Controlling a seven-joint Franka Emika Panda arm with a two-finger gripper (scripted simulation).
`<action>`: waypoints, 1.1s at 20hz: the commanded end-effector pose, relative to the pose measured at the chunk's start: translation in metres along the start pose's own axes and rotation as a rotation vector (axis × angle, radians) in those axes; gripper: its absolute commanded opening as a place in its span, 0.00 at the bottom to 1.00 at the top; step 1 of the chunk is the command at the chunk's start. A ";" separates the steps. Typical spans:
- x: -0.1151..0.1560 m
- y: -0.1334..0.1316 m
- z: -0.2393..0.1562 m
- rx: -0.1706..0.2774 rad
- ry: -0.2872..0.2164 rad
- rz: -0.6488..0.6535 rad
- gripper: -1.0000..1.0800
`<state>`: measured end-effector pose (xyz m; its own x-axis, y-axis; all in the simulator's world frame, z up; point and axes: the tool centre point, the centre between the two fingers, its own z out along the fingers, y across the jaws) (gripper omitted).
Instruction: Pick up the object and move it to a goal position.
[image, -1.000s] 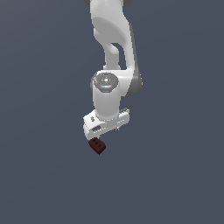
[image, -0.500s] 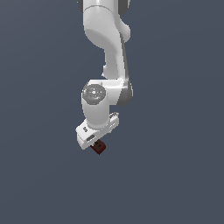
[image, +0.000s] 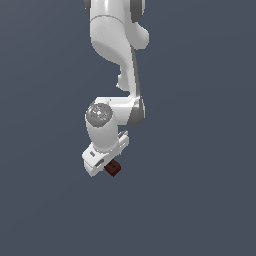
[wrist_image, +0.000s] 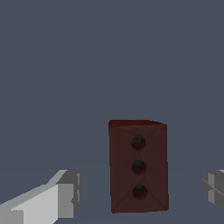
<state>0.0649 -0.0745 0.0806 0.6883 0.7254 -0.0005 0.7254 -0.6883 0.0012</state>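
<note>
The small dark red-brown block with three round holes (wrist_image: 138, 166) sits below the two grey fingers (wrist_image: 65, 192) of the white robot gripper (image: 106, 161). The fingers are apart and not touching it. I think this is the reaching step. Next, the fingers need to line up and come down over the block.

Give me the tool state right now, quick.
Tool: open, fingers apart above the small dark red-brown rectangular block, not touching it. Nothing held.
</note>
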 end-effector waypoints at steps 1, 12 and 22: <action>-0.001 0.002 0.002 0.001 0.000 -0.018 0.96; -0.002 0.003 0.017 0.001 0.000 -0.024 0.96; -0.002 0.003 0.054 0.001 0.000 -0.027 0.96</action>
<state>0.0645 -0.0784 0.0279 0.6688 0.7434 -0.0012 0.7434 -0.6688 -0.0016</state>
